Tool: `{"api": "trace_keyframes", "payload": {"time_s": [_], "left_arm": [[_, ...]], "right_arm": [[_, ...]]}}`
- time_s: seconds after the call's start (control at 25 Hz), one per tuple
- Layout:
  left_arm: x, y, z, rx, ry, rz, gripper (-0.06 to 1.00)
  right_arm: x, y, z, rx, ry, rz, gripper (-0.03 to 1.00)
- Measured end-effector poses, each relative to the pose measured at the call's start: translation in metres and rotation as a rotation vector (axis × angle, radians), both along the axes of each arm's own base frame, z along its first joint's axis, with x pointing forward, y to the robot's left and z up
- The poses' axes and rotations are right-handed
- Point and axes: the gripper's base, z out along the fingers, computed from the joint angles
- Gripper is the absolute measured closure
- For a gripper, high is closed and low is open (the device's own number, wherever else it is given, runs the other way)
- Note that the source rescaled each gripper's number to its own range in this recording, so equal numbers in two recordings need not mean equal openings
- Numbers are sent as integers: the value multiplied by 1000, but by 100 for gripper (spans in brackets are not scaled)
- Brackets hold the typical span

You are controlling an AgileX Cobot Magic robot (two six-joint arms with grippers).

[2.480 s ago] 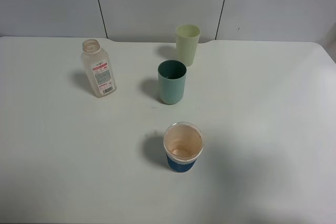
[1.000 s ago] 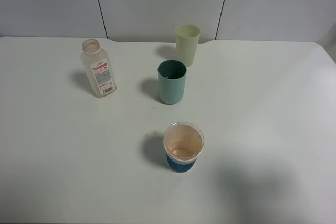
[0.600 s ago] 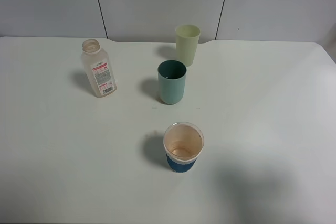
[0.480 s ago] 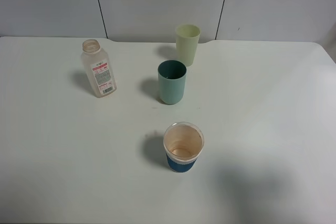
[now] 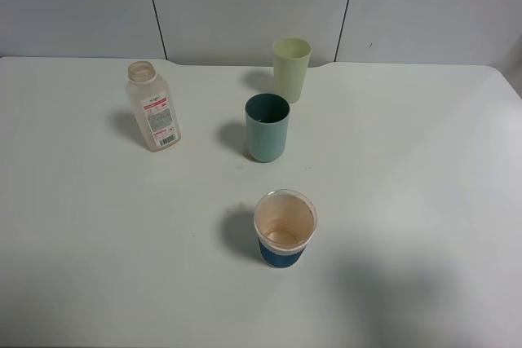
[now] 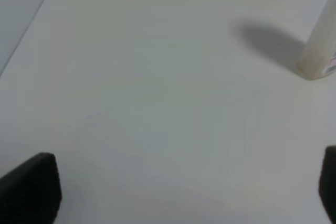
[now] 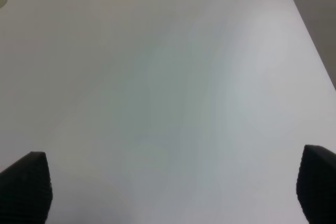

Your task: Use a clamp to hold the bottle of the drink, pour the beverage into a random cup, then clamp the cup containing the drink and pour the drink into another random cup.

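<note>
Bottle (image 6: 321, 45) well beyond spread left gripper (image 6: 184, 192)

A white table (image 5: 424, 169) carries a teal tumbler (image 5: 267, 128), pale yellow-green tumbler (image 5: 291, 69), blue-based paper cup (image 5: 284, 229), and red-banded white-labelled clear bottle (image 5: 152, 107).

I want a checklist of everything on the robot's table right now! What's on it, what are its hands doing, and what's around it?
Surface: white table, no spills seen.
Job's things: small clear plastic bottle with white and red label, capless, upright at back left; teal plastic tumbler upright in the middle; pale yellow-green plastic tumbler upright behind it, apart from it. Drink level in these: cannot tell.
Clutter: paper cup with blue base at the front, brownish stain inside.
Hands: left hand open over bare table, bottle at the view's edge; right hand open over bare table. Both empty.
Cables: nothing seen.
Surroundings: grey panelled wall behind the table.
</note>
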Motion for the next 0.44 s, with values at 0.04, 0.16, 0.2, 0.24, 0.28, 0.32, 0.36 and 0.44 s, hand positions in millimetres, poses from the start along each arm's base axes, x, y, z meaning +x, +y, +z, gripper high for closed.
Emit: {"api": "trace_keyframes", "payload": {"time_s": [0.04, 0.16, 0.2, 0.24, 0.28, 0.32, 0.36, 0.44], "left_arm": [[0, 0, 0, 0, 0, 0, -6], [0, 0, 0, 0, 0, 0, -6], [0, 0, 0, 0, 0, 0, -6], [0, 0, 0, 0, 0, 0, -6], [0, 0, 0, 0, 0, 0, -6], [0, 0, 0, 0, 0, 0, -6], [0, 0, 0, 0, 0, 0, -6], [0, 0, 0, 0, 0, 0, -6]], "right_arm": [[0, 0, 0, 0, 0, 0, 1], [0, 0, 0, 0, 0, 0, 1], [0, 0, 0, 0, 0, 0, 1], [0, 0, 0, 0, 0, 0, 1], [0, 0, 0, 0, 0, 0, 1], [0, 0, 0, 0, 0, 0, 1], [0, 0, 0, 0, 0, 0, 1], [0, 0, 0, 0, 0, 0, 1]]}}
